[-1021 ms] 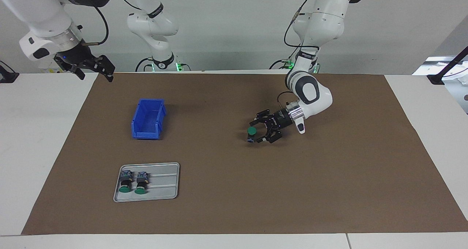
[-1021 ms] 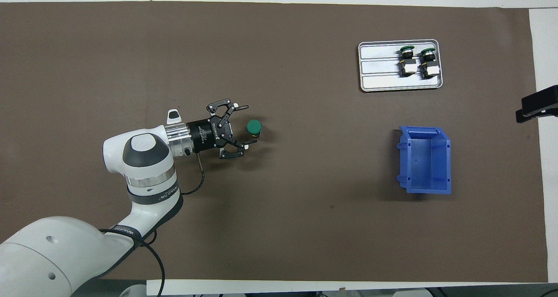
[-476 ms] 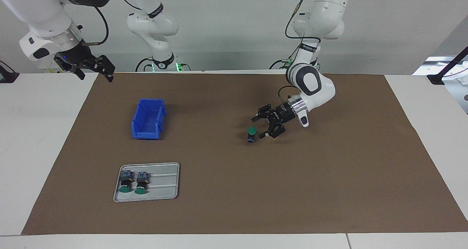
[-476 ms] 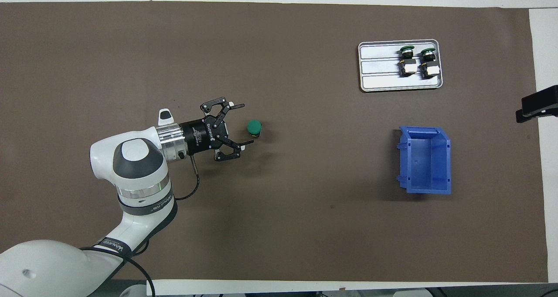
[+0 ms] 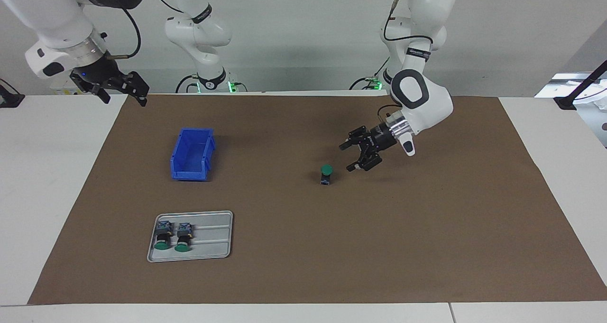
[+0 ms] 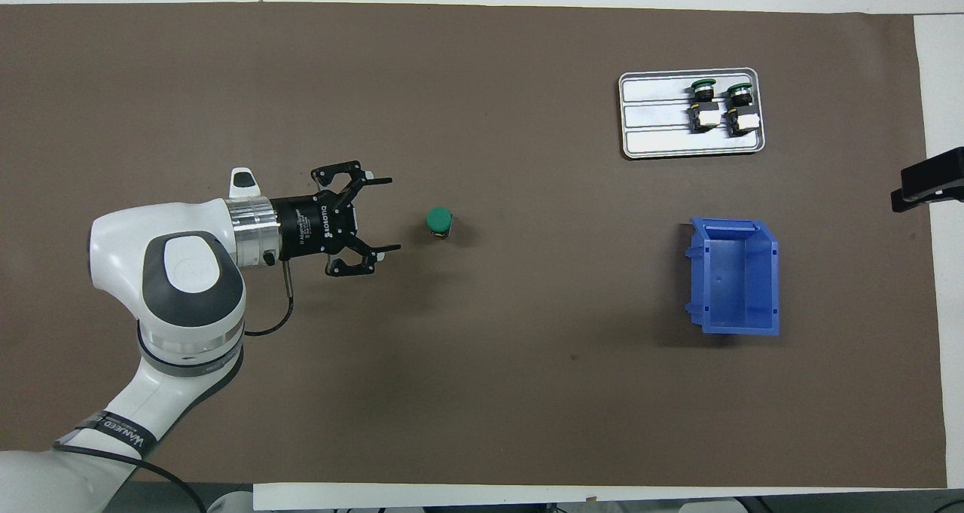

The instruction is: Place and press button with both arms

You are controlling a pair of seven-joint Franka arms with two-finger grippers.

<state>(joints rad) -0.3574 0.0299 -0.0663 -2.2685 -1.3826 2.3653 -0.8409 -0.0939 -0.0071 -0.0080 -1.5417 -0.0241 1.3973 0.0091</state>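
Observation:
A green-capped button (image 5: 326,173) stands upright on the brown mat near the table's middle; it also shows in the overhead view (image 6: 439,221). My left gripper (image 5: 346,158) is open and empty. It hangs over the mat beside the button, toward the left arm's end, with a clear gap to it, as the overhead view (image 6: 392,215) also shows. My right gripper (image 5: 122,96) is open and empty, raised over the mat's side edge at the right arm's end, where that arm waits. Two more like buttons (image 5: 173,237) lie in a grey tray (image 5: 211,247).
A blue bin (image 5: 192,154) stands empty on the mat toward the right arm's end, also seen from overhead (image 6: 734,276). The grey tray (image 6: 655,114) lies farther from the robots than the bin. The brown mat (image 5: 427,228) covers most of the table.
My left gripper has drawn back from the button toward the left arm's end and risen, staying open. The button has stayed upright in place. The right arm has not moved.

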